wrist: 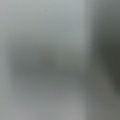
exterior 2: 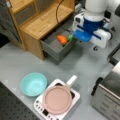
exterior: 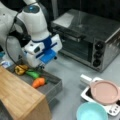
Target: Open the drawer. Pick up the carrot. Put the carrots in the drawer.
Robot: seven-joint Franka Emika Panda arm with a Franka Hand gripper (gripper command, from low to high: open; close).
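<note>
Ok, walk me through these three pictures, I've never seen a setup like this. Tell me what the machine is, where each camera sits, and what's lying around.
The white and blue machine is a robot arm; its claw hangs low just in front of an open grey drawer that is pulled out of a wooden cabinet. Two pictures come from cameras off the arm, looking at the same table from different sides. The third comes from a camera on the arm's wrist and shows only grey blur.

In the drawer lie an orange carrot, a green vegetable and a yellow piece. The claw's fingers are open, and it holds nothing.

On the table stand a toaster oven, a light-blue bowl and a pink pan on a small white cooker.
</note>
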